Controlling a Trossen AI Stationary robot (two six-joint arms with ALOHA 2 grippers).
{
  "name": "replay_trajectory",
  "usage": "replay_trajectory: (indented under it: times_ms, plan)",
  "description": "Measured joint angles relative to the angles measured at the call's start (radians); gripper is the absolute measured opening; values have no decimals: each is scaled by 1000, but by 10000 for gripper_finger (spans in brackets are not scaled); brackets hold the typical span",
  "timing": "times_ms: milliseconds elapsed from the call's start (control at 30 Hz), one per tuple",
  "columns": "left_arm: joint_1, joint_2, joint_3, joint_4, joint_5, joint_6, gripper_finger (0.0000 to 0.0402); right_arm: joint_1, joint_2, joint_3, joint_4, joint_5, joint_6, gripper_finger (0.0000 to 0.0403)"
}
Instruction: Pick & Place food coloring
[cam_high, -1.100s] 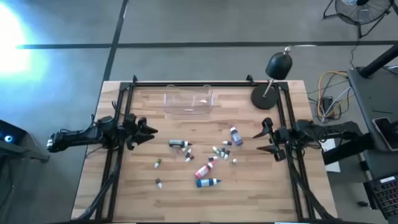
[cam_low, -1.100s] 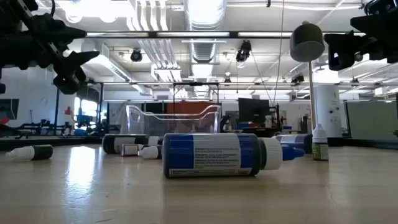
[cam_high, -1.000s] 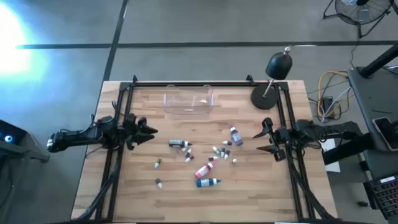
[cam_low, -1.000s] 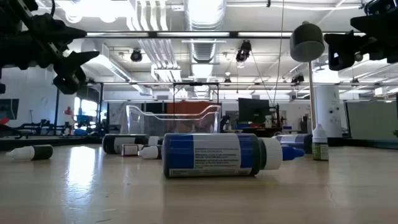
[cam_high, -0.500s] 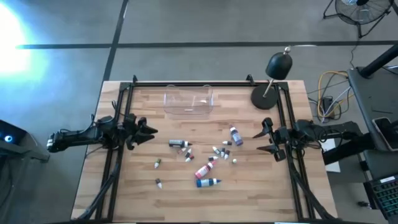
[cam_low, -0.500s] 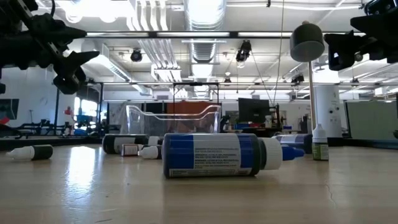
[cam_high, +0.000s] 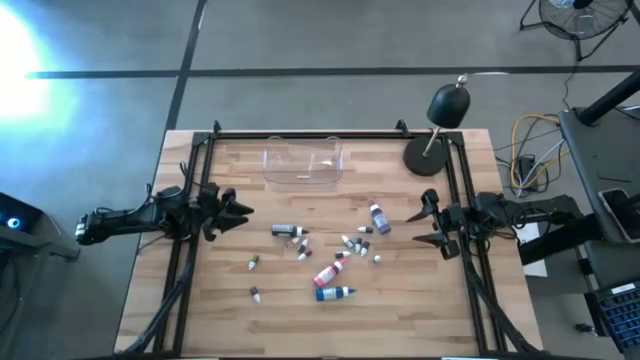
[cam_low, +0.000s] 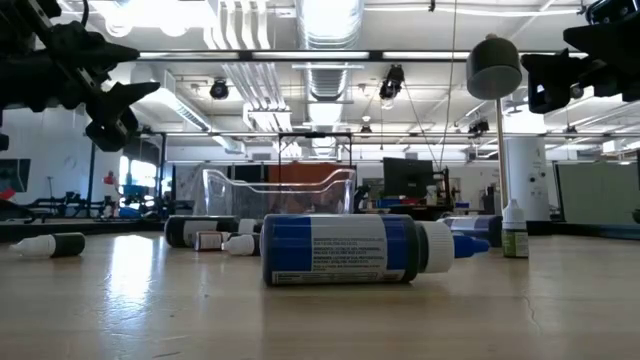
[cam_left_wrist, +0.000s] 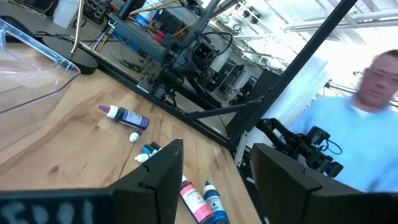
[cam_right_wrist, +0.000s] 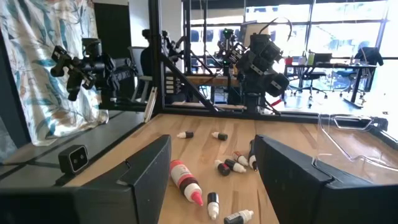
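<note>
Nearest the front edge lies the large blue food coloring bottle on its side, a pink-red bottle just behind it. Small pale-capped dropper bottles scatter across the middle of the wooden table, with a purple bottle towards the right. The left gripper and right gripper hover at opposite sides, jaws apart, holding nothing. Farthest, seemingly empty, sits a clear plastic tub

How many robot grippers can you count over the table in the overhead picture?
2. The left gripper hovers open near the left edge of the table. The right gripper hovers open near its right edge. Neither holds anything, and none seems hidden.
</note>
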Motion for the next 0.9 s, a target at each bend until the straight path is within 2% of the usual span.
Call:
replay_trajectory:
  times_ms: [167,267,300,467,567,600,667,800,900]
  plan:
    - [0,0,0,0,0,0,163,0,0,0,1,4,-2,224]
    - [0,0,0,0,0,0,163,-1,7,1,42,192,-80,224]
    - [0,0,0,0,0,0,163,-2,7,1,43,246,-60,224]
    - [0,0,0,0,0,0,163,-1,12,0,47,402,201,224]
    - [0,0,0,0,0,0,163,-1,26,3,-33,485,602,224]
    - [0,0,0,0,0,0,163,-3,52,6,-59,510,722,224]
    - [0,3,0,-1,-1,0,163,-3,134,30,-119,516,836,224]
    - [0,12,0,-11,-3,0,163,-2,290,108,-137,500,807,224]
    - [0,15,0,-12,-3,0,163,-6,439,220,-152,557,734,224]
